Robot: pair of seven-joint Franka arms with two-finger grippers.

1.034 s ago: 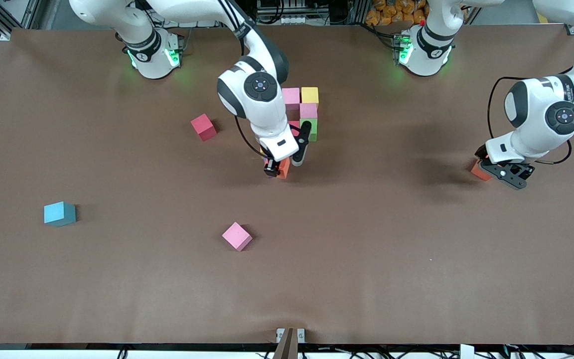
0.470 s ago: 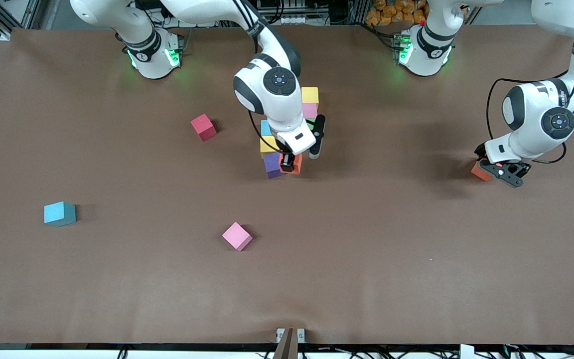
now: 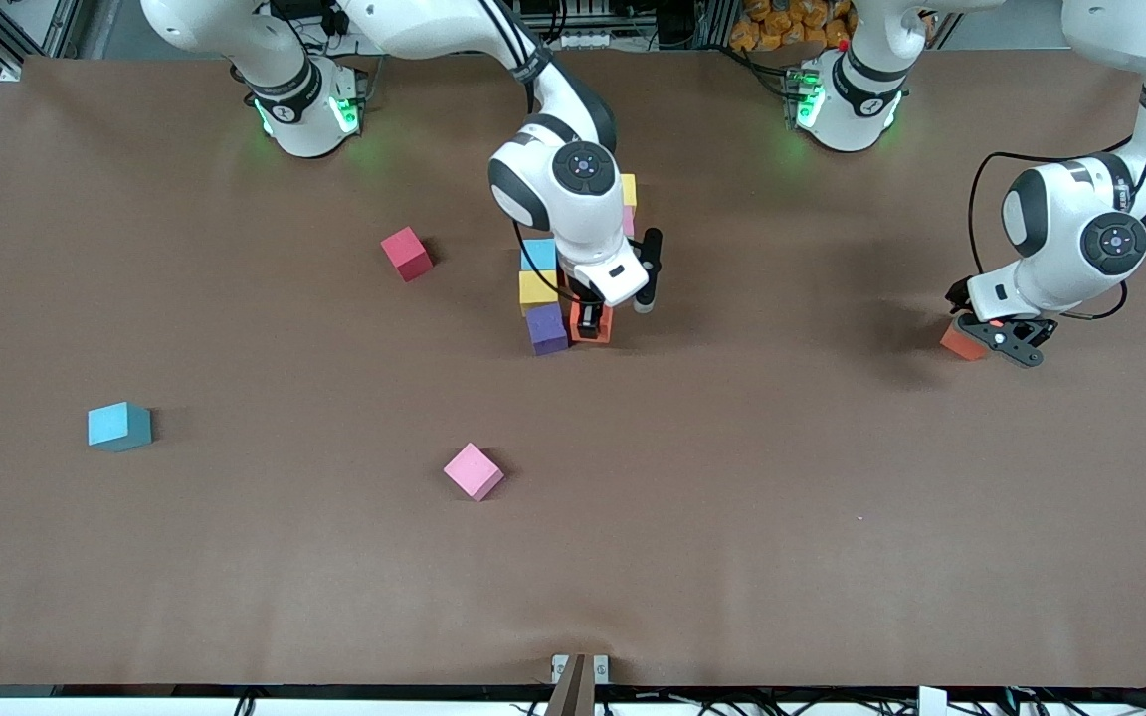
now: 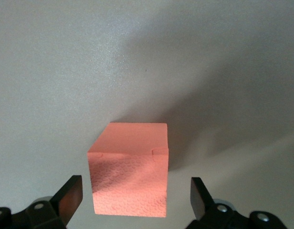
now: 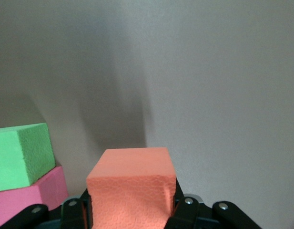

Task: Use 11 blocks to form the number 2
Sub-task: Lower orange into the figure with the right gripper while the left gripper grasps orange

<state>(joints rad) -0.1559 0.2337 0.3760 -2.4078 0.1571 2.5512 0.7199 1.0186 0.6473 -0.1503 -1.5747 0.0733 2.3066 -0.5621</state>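
- Blocks: orange block sitting clamped between the right gripper fingers, just beside the purple block at the near end of the half-built figure; yellow block and light blue block lined up farther from the front camera than the purple one.
- Second orange block lying on the table between the left gripper fingers, which are standing wide apart on either side of it, not touching it.
- Risking a nudge of the purple block if the held cube is being set down skewed, since the right fingers are hanging so close to it; risking dragging the cube out of line on release.
- Risking a tilted pick if the left fingers are closing off-centre.
- Compared with a second ago: right gripper having carried its cube toward the left arm's end, uncovering the purple, yellow and light blue blocks; left gripper having crept a little closer over its cube.
- Loose red block, pink block and another light blue block lying well apart from both sets of fingers.
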